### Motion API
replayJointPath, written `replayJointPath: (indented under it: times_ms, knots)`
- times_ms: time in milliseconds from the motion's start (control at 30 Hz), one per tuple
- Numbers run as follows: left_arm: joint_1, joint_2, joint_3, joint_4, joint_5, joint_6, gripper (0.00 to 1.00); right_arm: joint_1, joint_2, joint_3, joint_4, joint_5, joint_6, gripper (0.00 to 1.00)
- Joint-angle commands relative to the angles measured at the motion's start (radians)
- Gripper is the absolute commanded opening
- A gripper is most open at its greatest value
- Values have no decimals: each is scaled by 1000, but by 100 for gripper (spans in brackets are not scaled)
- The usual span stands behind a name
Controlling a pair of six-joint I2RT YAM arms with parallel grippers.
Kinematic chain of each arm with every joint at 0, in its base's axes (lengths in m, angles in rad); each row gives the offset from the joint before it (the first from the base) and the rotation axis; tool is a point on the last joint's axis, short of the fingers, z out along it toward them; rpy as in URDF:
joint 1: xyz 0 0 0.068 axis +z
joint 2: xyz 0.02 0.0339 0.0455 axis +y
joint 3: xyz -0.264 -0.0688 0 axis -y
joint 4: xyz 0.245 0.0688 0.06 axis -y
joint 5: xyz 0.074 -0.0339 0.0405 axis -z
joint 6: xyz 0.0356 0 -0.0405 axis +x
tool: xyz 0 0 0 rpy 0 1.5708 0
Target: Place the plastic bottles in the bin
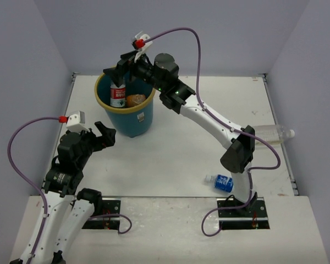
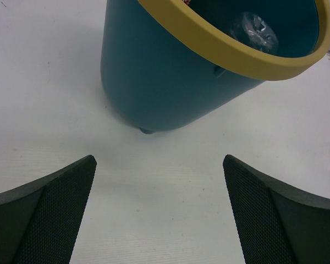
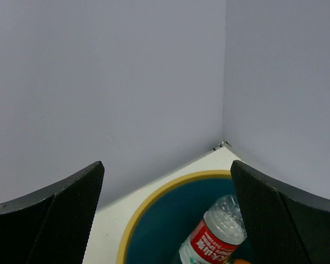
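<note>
The teal bin (image 1: 133, 118) with a yellow rim stands at the back left of the table. Inside it a clear bottle with a red label (image 1: 117, 94) stands upright next to an orange bottle (image 1: 135, 100). My right gripper (image 1: 120, 70) hangs over the bin's far rim, open and empty; its wrist view shows the rim (image 3: 154, 202) and the red-labelled bottle (image 3: 215, 236) below. My left gripper (image 1: 105, 135) is open and empty, raised beside the bin's near left side (image 2: 154, 82). A blue-labelled bottle (image 1: 220, 182) and a plain clear bottle (image 1: 272, 132) lie on the table.
The blue-labelled bottle lies near the right arm's base (image 1: 239, 206). The plain clear bottle lies at the table's right edge, against the right wall. Purple cables loop over both arms. Walls close the table on three sides.
</note>
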Motion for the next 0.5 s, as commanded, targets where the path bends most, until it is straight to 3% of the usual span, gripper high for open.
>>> replayJointPath:
  times_ms: [0,200,333,467]
  knots:
    - [9,1,1,41,6,25,100,6,-134,-46,89,49,9,99]
    - [11,9,6,30,-18,24,100,4,-227,-171,139,109,38,99]
    - [11,9,7,26,-28,24,100,1,-288,-155,-31,148,-33,99]
    - [11,13,8,24,-41,22,100,-3,-388,-252,-151,350,-70,99]
